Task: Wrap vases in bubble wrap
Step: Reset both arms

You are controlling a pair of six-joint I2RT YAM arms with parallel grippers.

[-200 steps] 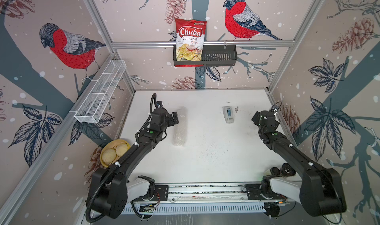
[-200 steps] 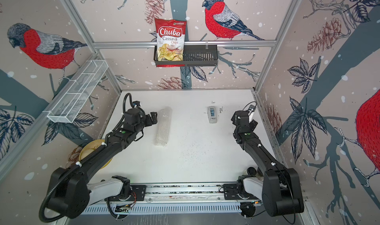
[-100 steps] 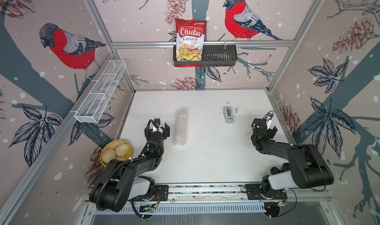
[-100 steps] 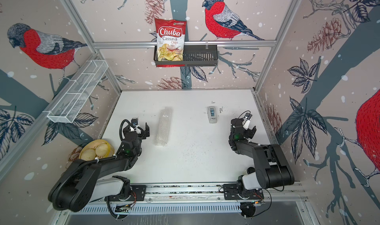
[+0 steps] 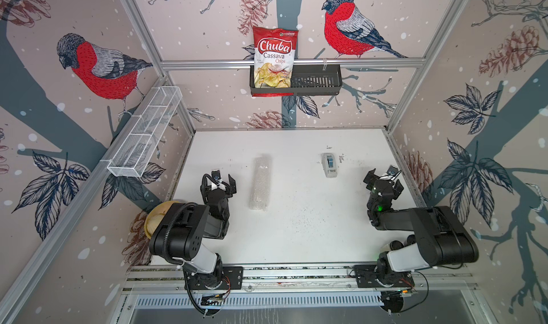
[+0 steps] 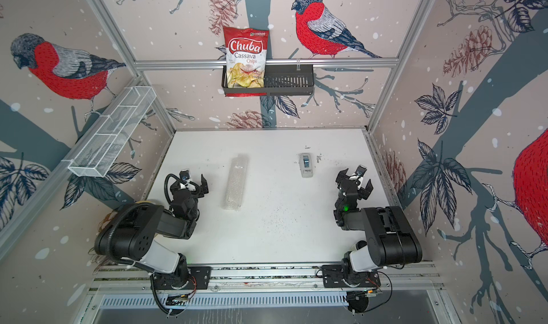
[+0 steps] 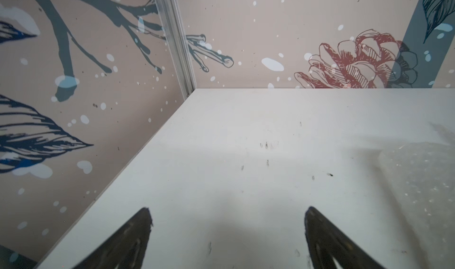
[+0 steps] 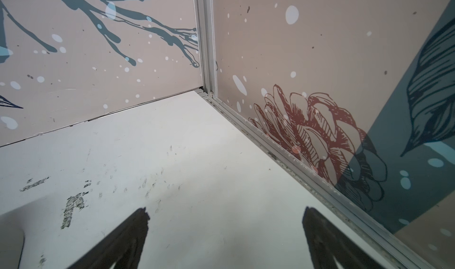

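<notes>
Both arms just folded back; left claw (image 5: 221,182) and right claw (image 5: 383,179) wide, empty. Rolled bubble wrap (image 5: 260,183) lies on table (image 5: 296,233) near left claw, untouched. Contents unclear; wrapping probably done.

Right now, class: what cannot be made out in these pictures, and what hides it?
the bubble wrap: in both top views a cloudy roll, contents unclear; the left wrist view's edge cuts it off.
yellow round thing: in a top view, the left arm covers most of it.
small grey device: in both top views, too small to identify.
</notes>
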